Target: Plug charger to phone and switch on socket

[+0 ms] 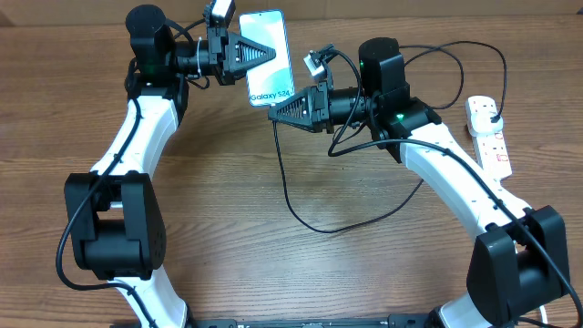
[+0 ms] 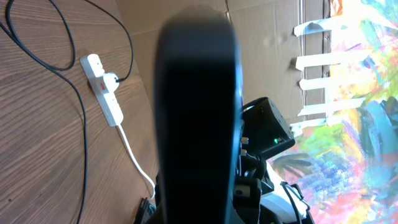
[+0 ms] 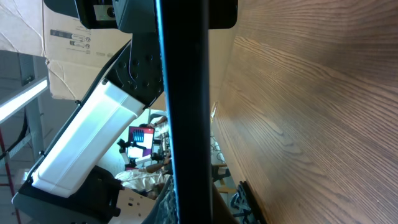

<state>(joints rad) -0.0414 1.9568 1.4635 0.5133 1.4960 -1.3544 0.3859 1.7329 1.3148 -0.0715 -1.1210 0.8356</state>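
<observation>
Where its pale blue screen reads "Galaxy S24", the phone [image 1: 269,50] sits over the far side of the table [image 1: 273,282], clenched by its left edge in the left gripper [image 1: 271,56]. The right gripper [image 1: 271,115] is clamped on the tip of the charger [image 1: 305,226] at the phone's lower corner; whether the tip is seated cannot be told. Its black cable loops across the wood-grain top to the white socket [image 1: 492,141] at the right edge. Beyond stand brown cardboard [image 2: 261,37] with white tape strips [image 2: 311,28], a bright painted sheet [image 2: 367,93], and a box label [image 3: 74,37] too small to read.
</observation>
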